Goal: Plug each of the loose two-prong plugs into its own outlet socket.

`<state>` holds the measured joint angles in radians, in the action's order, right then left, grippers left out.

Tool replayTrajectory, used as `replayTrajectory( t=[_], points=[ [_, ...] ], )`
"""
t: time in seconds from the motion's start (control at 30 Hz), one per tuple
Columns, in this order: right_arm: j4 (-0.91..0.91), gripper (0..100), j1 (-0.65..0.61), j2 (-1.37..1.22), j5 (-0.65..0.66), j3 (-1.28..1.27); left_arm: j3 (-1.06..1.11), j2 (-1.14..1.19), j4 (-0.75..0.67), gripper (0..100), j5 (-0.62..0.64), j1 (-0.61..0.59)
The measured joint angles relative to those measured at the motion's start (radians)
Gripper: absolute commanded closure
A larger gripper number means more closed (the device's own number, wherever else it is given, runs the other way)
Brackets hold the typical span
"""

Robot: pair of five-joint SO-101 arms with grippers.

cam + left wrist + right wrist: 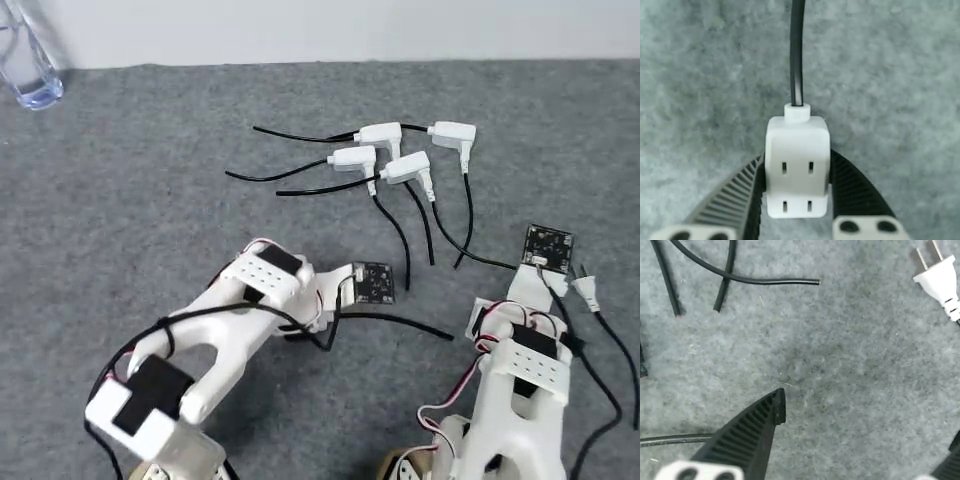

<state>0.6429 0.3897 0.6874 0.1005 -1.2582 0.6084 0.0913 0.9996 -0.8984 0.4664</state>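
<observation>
My left gripper is shut on a white outlet socket with two pairs of slots, a finger on each side, and its black cable runs away over the grey carpet. In the high view that gripper sits mid-table, the cable trailing to the right. A loose white two-prong plug lies on the carpet ahead of my open right gripper, which holds nothing. From above, the plug lies just right of the right gripper.
Several white plug and socket pieces with black cables lie grouped at the back centre. Loose cable ends cross the carpet near the right gripper. A clear bottle stands at the far left corner.
</observation>
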Motion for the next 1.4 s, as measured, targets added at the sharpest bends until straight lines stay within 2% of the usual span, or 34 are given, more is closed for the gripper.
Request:
replayTrajectory(
  t=[0.17, 0.37, 0.5, 0.63, 0.87, 0.97, 1.17, 1.4],
  points=[
    [0.0, 51.5, 0.0, 0.0, 0.0, 0.0, -0.052, 0.048, 0.003, 98, 0.037, -0.035],
    [0.0, 51.5, -0.002, 0.0, 0.002, 0.0, -0.112, 0.051, 0.014, 75, 0.115, -0.06],
    [0.0, 51.5, -0.003, 0.0, 0.006, 0.0, -0.198, 0.051, 0.107, 77, 0.219, -0.068],
    [0.0, 51.5, -0.003, 0.0, 0.008, 0.0, -0.233, 0.051, 0.173, 77, 0.221, -0.068],
    [0.0, 51.5, -0.02, 0.0, 0.009, 0.0, -0.236, 0.051, 0.183, 77, 0.221, -0.069],
    [0.0, 51.5, -0.02, 0.0, 0.009, 0.0, -0.233, 0.051, 0.183, 77, 0.21, -0.104],
    [0.0, 51.5, -0.02, 0.0, 0.009, 0.0, -0.118, 0.051, 0.094, 77, 0.15, -0.166],
    [0.0, 51.5, -0.02, 0.0, 0.009, 0.0, -0.115, 0.051, 0.006, 77, 0.141, -0.193]
  ],
)
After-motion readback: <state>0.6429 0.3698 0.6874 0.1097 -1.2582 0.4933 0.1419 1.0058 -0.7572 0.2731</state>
